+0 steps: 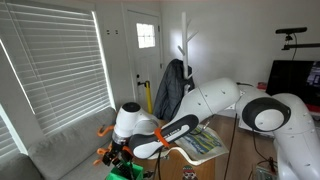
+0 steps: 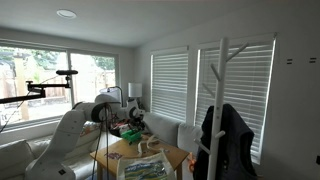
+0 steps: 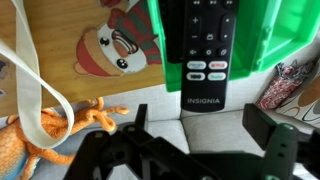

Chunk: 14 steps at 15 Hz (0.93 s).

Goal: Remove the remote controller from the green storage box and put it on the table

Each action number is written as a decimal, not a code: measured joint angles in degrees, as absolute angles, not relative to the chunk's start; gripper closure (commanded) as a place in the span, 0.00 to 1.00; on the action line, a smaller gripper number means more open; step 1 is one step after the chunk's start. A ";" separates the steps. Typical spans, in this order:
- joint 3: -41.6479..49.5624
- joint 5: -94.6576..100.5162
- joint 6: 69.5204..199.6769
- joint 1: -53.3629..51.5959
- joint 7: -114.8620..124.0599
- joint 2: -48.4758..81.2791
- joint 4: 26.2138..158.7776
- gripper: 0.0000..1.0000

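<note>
In the wrist view a black remote controller (image 3: 200, 50), marked INSIGNIA, lies in the green storage box (image 3: 290, 35), and its lower end sticks out past the box's edge over grey cushion. My gripper (image 3: 200, 124) is open, with its two black fingers apart just below the remote's end and not touching it. The wooden table (image 3: 70, 15) shows at the upper left of that view. In an exterior view the gripper (image 1: 115, 155) hangs low over the green box (image 1: 126, 173). The remote cannot be made out in either exterior view.
An orange octopus-like toy (image 3: 70, 125) and a white strap (image 3: 35, 90) lie left of the gripper. A cartoon picture (image 3: 112, 45) lies on the table beside the box. The grey sofa (image 3: 165, 130) is under the gripper. A coat stand with a dark jacket (image 1: 172, 85) stands behind.
</note>
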<state>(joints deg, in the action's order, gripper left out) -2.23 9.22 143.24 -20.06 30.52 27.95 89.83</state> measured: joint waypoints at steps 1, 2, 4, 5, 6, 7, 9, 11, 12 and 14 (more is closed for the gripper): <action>-2.24 9.22 143.42 -20.24 30.52 27.88 89.84 0.00; -2.24 9.22 143.70 -20.43 30.54 27.74 89.85 0.00; -2.24 9.22 144.16 -20.81 30.76 27.19 89.93 0.00; -2.24 9.22 144.32 -20.91 30.83 26.73 90.12 0.00; -2.23 9.22 144.42 -20.92 30.86 26.19 90.44 0.00; -2.16 9.22 144.61 -20.92 30.90 25.54 90.99 0.00; -1.80 9.32 144.67 -20.92 31.02 24.21 92.39 0.00; -1.44 9.40 144.67 -20.92 31.16 22.92 94.06 0.00; -1.36 9.42 144.68 -20.92 31.18 22.37 94.93 0.00; -1.34 9.44 145.08 -20.92 31.46 21.43 96.83 0.00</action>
<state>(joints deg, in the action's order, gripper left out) -1.34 9.44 145.08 -20.92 31.46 21.43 96.83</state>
